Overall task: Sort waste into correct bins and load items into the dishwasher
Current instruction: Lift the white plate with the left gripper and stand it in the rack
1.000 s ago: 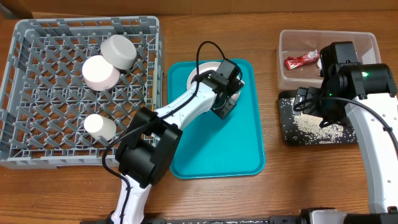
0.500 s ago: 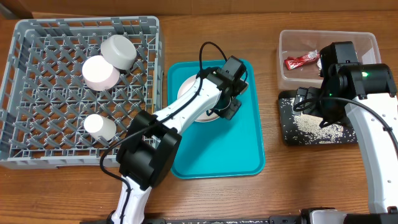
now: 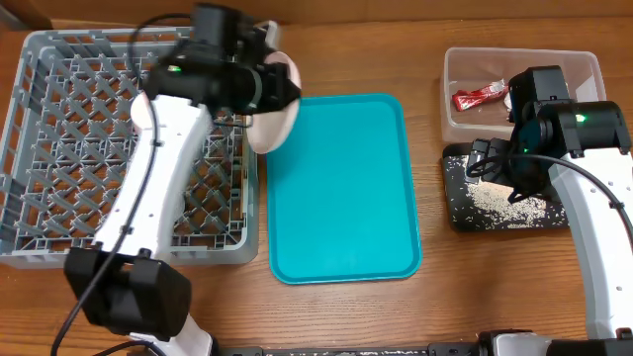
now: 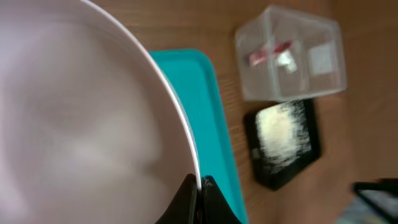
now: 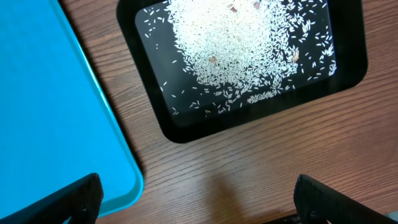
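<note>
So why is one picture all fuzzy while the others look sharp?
Left wrist: the plate is very close to the lens and shows as a soft white smear; the tub and black tray behind it are blurred too. Right wrist: crisp, single rice grains show. Overhead: sharp except for the moving left arm, evenly lit.

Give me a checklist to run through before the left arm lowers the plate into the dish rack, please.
1. Grip: ok. The left gripper pinches the rim of the white plate.
2. Plate over the dish rack: not ok. It hangs at the rack's right wall, mostly outside.
3. Free slot below: cannot tell. The left arm hides that corner.
4. Other gripper out of the way: ok. The right gripper is open above the black tray, far from the rack.
5. Waste sorted: ok. The red wrapper lies in the clear tub, and the rice lies in the black tray.
</note>
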Controlling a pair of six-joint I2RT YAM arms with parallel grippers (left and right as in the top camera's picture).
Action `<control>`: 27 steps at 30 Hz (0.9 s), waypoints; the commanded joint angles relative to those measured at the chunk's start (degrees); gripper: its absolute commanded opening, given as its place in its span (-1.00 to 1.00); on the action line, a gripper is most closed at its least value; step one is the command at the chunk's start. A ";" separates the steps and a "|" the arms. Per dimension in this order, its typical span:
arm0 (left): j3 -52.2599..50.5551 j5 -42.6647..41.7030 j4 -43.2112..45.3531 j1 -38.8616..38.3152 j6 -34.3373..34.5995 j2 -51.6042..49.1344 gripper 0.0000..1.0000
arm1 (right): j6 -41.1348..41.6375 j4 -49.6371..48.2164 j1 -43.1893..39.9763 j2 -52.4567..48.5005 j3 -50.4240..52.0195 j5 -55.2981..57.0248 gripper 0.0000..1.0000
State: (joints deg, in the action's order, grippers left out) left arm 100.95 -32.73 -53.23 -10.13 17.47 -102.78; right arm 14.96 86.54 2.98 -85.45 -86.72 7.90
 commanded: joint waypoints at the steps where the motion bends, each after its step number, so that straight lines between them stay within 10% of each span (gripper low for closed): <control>1: 1.44 -16.26 0.63 7.34 1.38 1.16 -0.92 | 0.31 -0.09 -0.22 0.57 -1.38 0.42 1.00; 27: 1.11 -20.72 -3.06 20.13 -4.94 -9.55 -0.88 | 0.31 0.07 -0.22 0.57 -1.38 0.42 1.00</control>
State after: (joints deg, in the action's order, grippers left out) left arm 100.95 -56.71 -54.48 8.38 16.10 -110.45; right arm 14.98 86.65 2.98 -85.45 -86.72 7.92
